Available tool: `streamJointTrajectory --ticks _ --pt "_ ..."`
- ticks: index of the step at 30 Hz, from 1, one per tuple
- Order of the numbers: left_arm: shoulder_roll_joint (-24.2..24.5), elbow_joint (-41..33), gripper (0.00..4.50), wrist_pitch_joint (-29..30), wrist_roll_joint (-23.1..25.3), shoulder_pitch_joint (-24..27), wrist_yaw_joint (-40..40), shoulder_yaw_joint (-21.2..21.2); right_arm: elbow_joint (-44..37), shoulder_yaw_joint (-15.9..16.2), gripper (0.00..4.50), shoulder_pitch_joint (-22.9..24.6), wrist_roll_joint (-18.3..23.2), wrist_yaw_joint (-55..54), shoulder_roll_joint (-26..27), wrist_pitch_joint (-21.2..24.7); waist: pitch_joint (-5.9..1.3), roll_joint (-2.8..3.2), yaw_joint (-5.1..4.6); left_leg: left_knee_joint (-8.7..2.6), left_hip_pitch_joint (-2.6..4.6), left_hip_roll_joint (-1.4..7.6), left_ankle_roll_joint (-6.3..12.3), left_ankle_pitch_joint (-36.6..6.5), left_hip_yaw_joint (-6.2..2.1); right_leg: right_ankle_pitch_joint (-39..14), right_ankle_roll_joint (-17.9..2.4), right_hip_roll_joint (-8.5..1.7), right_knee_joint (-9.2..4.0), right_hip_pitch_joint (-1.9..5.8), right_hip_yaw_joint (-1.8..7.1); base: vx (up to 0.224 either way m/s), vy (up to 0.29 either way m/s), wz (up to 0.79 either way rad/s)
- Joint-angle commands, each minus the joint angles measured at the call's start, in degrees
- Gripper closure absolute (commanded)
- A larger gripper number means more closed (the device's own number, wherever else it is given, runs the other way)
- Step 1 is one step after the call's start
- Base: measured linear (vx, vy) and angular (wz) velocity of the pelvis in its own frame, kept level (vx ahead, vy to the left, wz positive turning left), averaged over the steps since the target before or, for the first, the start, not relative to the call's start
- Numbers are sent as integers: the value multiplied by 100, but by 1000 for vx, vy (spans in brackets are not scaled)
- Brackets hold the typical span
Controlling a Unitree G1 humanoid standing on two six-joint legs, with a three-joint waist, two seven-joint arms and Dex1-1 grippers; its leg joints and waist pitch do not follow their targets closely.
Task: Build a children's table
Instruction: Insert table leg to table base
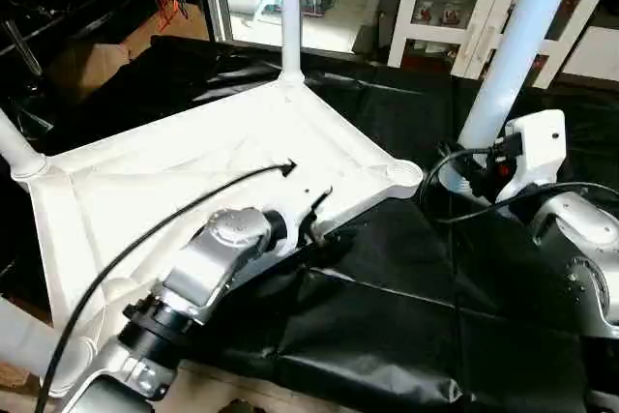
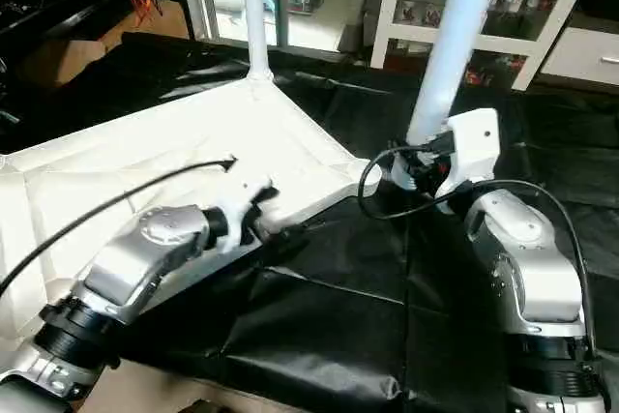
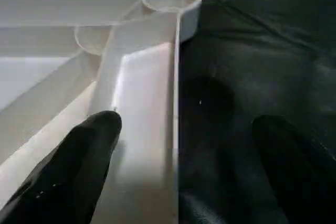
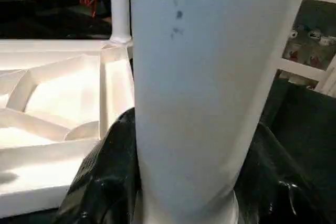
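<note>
The right gripper (image 2: 418,173) was clamped round a white table leg (image 2: 455,36), held nearly upright just right of the upturned tabletop (image 1: 193,171). The left gripper (image 3: 181,166) stood wide apart, astride the tabletop's near rim, holding nothing. The empty corner socket (image 1: 403,173) lay close by. I judged the leg could jam if lowered tilted, or the unheld top could slide. Black sheeting (image 1: 406,316) covered the work table; white glass-fronted cabinets (image 1: 455,2) stood behind.
</note>
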Motion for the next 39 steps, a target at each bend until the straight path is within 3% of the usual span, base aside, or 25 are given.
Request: streamJointTrajectory --ticks 1,5,6,11,12,15,17,22,24,33,39 --pt "1 158 31 -71 110 -25 26 -25 -205 25 258 -8 -36 1 -56 79 -421 -95 -28 -357 149 182 318 -133 -63 734 -1295 -360 -450 289 255 0 0 0" --pt "-42 431 51 -78 65 -104 82 74 -259 83 258 19 -104 18 -55 98 -429 -85 -31 -353 155 189 328 -141 -67 788 -1350 -366 -446 291 255 0 0 0" --pt "-51 499 75 -23 25 -110 46 112 -273 111 258 30 -123 18 -59 103 -423 -86 -29 -357 157 191 332 -152 -66 774 -1365 -363 -447 285 252 0 0 0" --pt "-131 652 90 -221 79 -152 -84 229 -246 136 258 21 -118 28 -66 111 -426 -80 -27 -356 157 188 326 -225 -65 649 -1375 -377 -464 296 258 0 0 0" --pt "-128 647 120 -217 45 -153 -169 233 -242 140 258 19 -124 24 -58 110 -425 -76 -25 -362 164 196 319 -232 -68 610 -1376 -378 -464 288 255 0 0 0" --pt "-72 612 120 -272 -10 -130 -424 169 -220 147 258 13 -129 14 -22 105 -429 -70 -17 -364 162 198 315 -205 -71 633 -1384 -381 -453 289 254 0 0 0" --pt "14 581 152 -277 23 -94 -567 73 -219 169 258 28 -153 0 12 91 -428 -69 -13 -367 165 199 307 -219 -72 618 -1384 -382 -455 282 254 0 0 0" --pt "31 597 169 -178 74 -57 -695 19 -210 207 258 40 -170 4 39 81 -419 -54 -12 -371 168 197 261 -328 -70 517 -1392 -384 -467 281 257 0 0 0" --pt "45 648 202 -135 161 -65 -655 -20 -217 216 258 34 -170 4 44 89 -411 -62 -17 -376 168 198 230 -400 -69 404 -1373 -385 -481 281 260 0 0 0" --pt "146 1042 258 -482 490 -173 -728 -82 -214 236 258 24 -187 13 72 69 -399 -28 -37 -397 178 190 115 -622 -75 -59 -1271 -381 -535 259 261 0 0 0" --pt "385 1169 315 -1139 752 -140 -1241 -385 -230 232 258 41 -183 1 74 59 -412 -7 -46 -401 169 190 98 -604 -87 53 -1249 -382 -530 260 261 0 0 0"
